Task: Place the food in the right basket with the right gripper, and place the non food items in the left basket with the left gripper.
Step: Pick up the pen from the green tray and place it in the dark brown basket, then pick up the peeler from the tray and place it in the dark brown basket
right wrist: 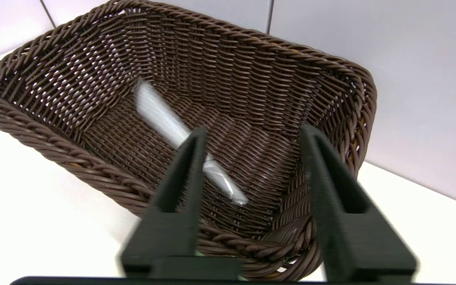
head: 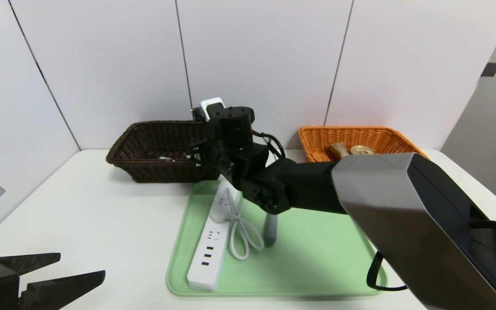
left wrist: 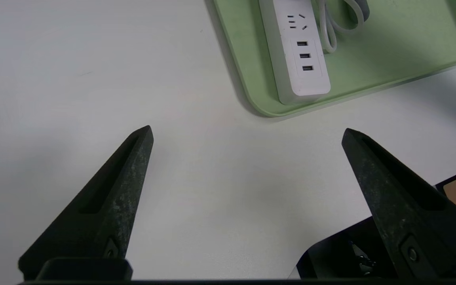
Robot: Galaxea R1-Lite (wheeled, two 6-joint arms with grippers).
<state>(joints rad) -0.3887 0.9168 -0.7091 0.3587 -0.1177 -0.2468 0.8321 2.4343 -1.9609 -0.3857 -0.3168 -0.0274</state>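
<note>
Silver item: a thin shiny thing (right wrist: 172, 126) lies on the floor of the brown basket (right wrist: 54, 148). It is not food, so this looks like the correct home for it.
Brown basket: it sits at the back left of the white table (head: 101, 215), just behind the green tray (head: 317, 258).
Right gripper: the right gripper (right wrist: 251, 134) hovers over the near corner of the brown basket. Its fingers (right wrist: 190, 158) are apart and hold nothing.
Good next move: the arm should probably lift straight up first, so the fingers do not catch the woven rim.
Green tray: a white power strip (head: 208, 245) with its looped cord and a small grey stick (head: 270, 230) lie on it. Neither is food.
Orange basket: the orange basket (head: 385, 135) sits at the back right with two brownish food bits (head: 351, 150) inside.
Left gripper: the left gripper (left wrist: 247, 134) waits well above the table to the left of the tray, fingers wide apart. The power strip looks like its job.
</note>
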